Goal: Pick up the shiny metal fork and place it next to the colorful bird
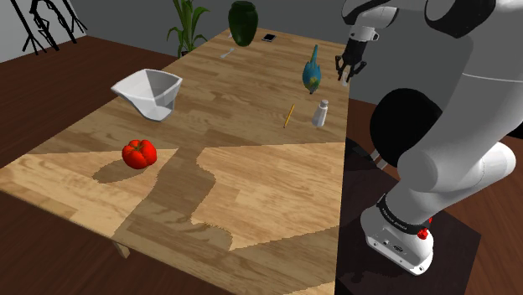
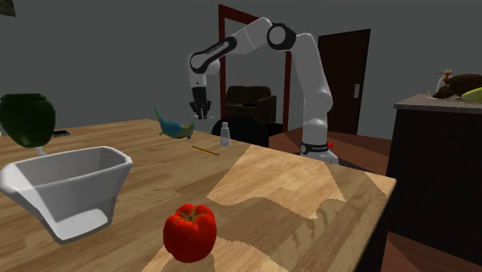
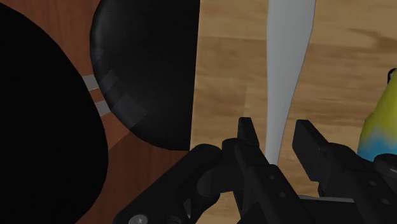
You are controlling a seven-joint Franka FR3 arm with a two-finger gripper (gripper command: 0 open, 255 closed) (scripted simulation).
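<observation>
1. Shoulder view: pale lettering is seen on a dark band near the arm's foot, but it is too small to be read. The gripper hangs low at the far corner of the wooden table, right at the edge on this view's right and just beside the blue-green bird. A salt shaker and a pencil are set near the bird. Wide bare wood separates them from the white bowl and the red pepper. A pale sliver near the green vase cannot be made out.

2. Second exterior view: the gripper is seen at the table's far edge, close to the bird and the salt shaker.

3. Wrist view: the fingers are spread. The pale grey fork runs between them with a strip of wood visible on either side, so it is not pinched.
   - Its near end is hidden behind the gripper, and its far end is cut off by the frame.
   - Whether it rests on the table cannot be told.
   - The bird, also cut off, is just beside the fork.
   - On the fork's other side the table's edge is near, and beyond it black rounded shapes are seen over a brown floor.
</observation>
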